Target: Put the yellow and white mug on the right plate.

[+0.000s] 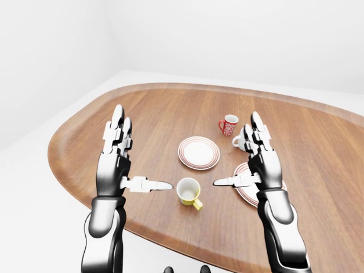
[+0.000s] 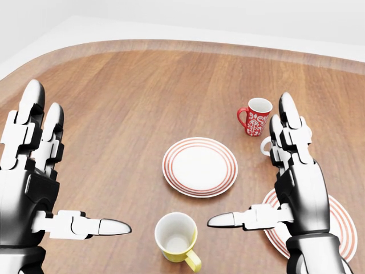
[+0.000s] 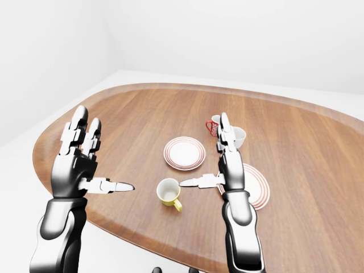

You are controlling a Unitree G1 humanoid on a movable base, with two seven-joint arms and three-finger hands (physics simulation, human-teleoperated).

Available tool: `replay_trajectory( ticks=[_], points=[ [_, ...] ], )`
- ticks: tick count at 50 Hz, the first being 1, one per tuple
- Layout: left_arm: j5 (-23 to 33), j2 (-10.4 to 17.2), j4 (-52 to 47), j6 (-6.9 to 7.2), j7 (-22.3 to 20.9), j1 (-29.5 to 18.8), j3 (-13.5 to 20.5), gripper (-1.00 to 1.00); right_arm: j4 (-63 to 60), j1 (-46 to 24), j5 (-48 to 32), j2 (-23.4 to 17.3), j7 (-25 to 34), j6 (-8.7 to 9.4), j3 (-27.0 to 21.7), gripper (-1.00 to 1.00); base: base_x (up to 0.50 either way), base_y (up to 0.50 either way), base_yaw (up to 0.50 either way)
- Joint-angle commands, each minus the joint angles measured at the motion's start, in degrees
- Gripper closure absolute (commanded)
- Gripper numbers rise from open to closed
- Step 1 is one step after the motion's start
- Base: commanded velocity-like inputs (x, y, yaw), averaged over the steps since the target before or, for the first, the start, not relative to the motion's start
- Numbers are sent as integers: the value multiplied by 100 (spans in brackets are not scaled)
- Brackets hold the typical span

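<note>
Both hands, left (image 2: 34,188) and right (image 2: 296,182), are hovering spread, bracketing the yellow mug (image 2: 177,237) near the table's (image 2: 114,97) near edge; right plate (image 2: 342,228) waiting beside it.

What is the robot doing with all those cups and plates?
Nothing is being held yet. The robot's left hand and right hand hover open over the wooden table, fingers spread. The yellow and white mug stands upright between the two hands, on the table. It should go on the right plate, partly hidden under the right hand. There is also a middle plate, a red mug and a white mug.
</note>
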Motion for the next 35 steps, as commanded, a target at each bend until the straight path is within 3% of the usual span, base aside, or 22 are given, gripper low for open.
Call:
replay_trajectory(
  ticks=[1, 5, 8, 25, 28, 32, 35],
  points=[
    [3, -2, 1, 0, 3, 4, -5, -100, 46, -3, -43, 4, 4, 0, 9, -100, 0, 0, 0],
    [1, 1, 27, 0, -1, 0, 1, -100, -178, 123, 286, 30, 260, 0, -15, -100, 0, 0, 0],
    [0, 0, -11, 0, -2, 9, -5, -100, -94, 18, 11, 5, 44, 0, 14, -100, 43, 13, 0],
    [51, 41, 67, 0, -56, -5, 8, -100, 4, -28, -58, -3, 41, 0, 9, -100, 0, 0, 0],
    [76, 99, 169, 0, -135, -78, 108, -100, -59, -109, -70, -14, 37, 0, -9, -100, 0, 0, 0],
    [-88, 244, 164, 0, -287, -455, 572, -100, 69, -431, -126, -94, 56, 0, -87, -100, 0, 0, 0],
    [-98, 320, 330, 0, -310, -561, 702, -100, 142, -567, -142, -140, 81, 0, -157, -100, 0, 0, 0]
  ],
)
